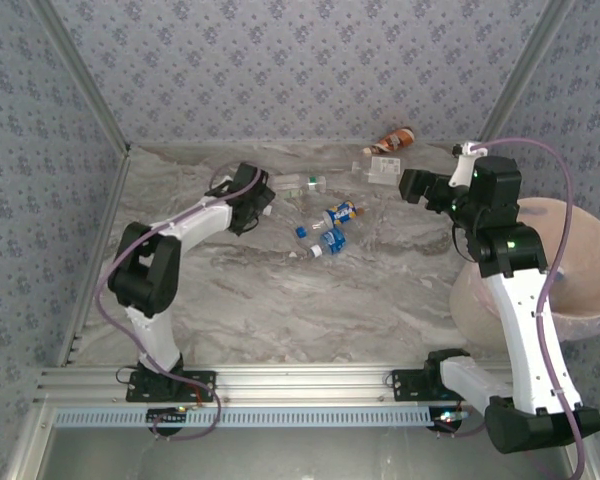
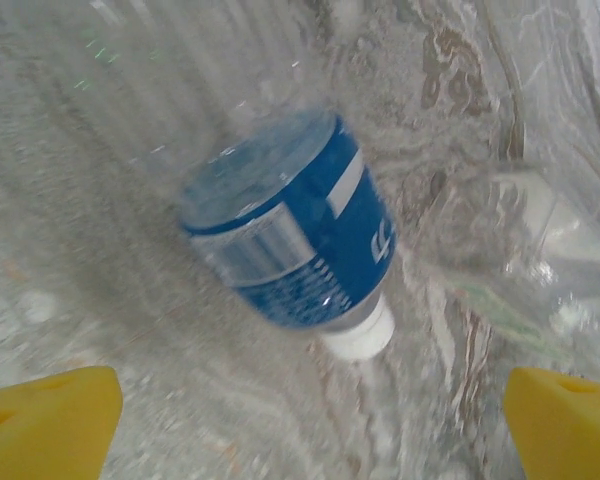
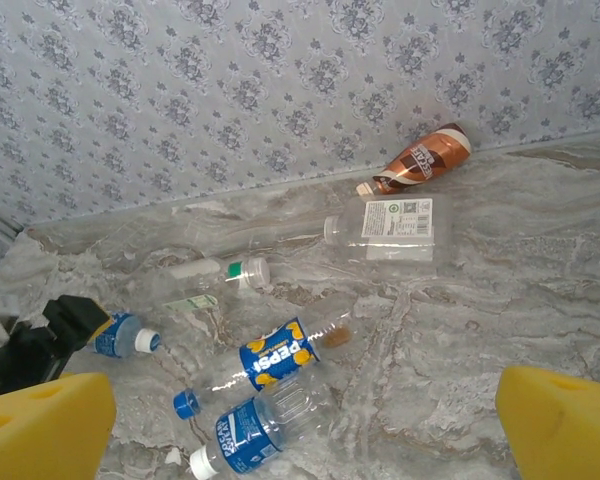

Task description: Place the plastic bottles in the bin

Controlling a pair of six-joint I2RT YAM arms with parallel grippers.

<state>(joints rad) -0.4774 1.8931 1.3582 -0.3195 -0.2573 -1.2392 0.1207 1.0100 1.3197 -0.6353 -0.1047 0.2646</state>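
The left pincer [image 2: 308,425] is released and hangs directly over a blue-labelled bottle [image 2: 290,240] lying on the worktop [image 2: 70,300]. The bottle's long axis runs diagonally across the gap between the fingers, white cap nearest. The left arm is the nearer one. The right pincer [image 3: 302,430], also released, faces the other bottles [image 3: 275,355] farther out. The bin [image 1: 585,260] stands beside the right arm; its contents cannot be determined.

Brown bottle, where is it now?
In the top view, the brown bottle lies by the back wall, right of centre, just beyond the clear white-labelled bottle.
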